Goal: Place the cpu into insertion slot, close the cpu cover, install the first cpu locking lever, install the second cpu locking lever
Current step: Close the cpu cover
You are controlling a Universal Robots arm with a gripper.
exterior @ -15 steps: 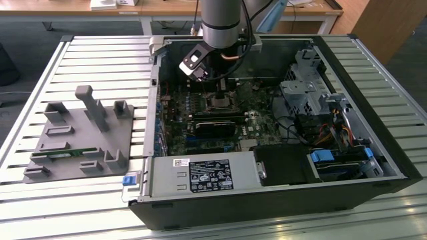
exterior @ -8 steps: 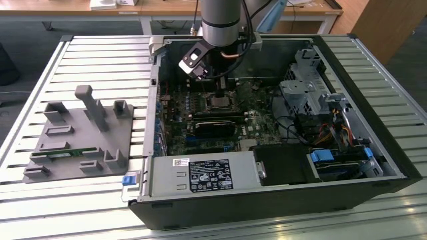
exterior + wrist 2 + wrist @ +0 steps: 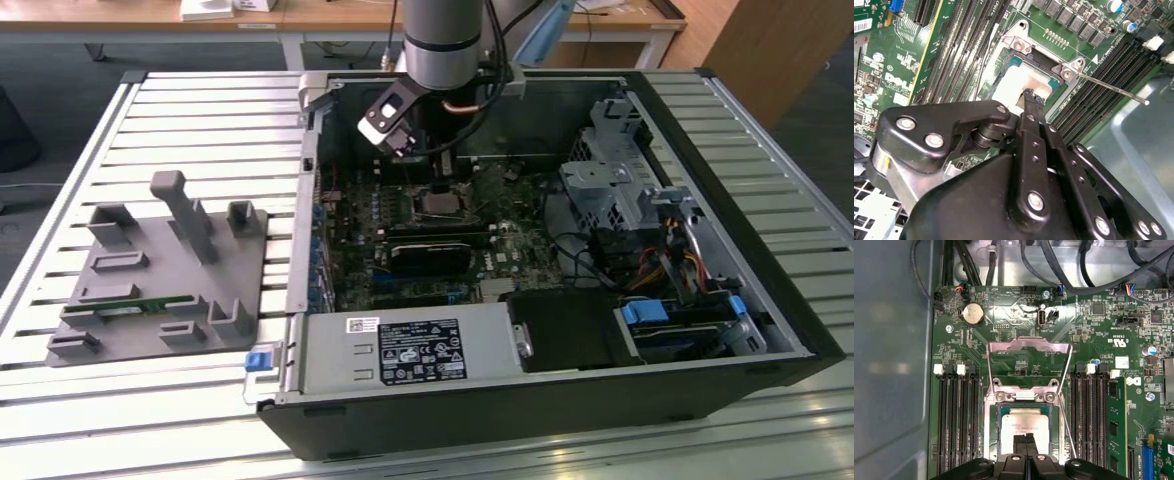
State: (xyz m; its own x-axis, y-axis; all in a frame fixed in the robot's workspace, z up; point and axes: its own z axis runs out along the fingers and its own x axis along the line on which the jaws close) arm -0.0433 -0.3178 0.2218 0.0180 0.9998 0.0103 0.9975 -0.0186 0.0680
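A slatted silver metal table takes up most of the exterior view, its ribs catching bright light at the lower left and lower right (the glare washes them nearly white). Beyond it, along the top edge, light wooden desks stand on white legs over a dark grey floor. A wooden panel rises in the upper right corner.

The cpu has a pale silvery-grey top with a teal-green border. It sits on a dark green motherboard speckled with tiny silver and black parts. The cpu cover is bright silver. The pincer is matte black with silver screw heads. The worktop is silver-white with ribbed stripes, and the fixture is plain grey
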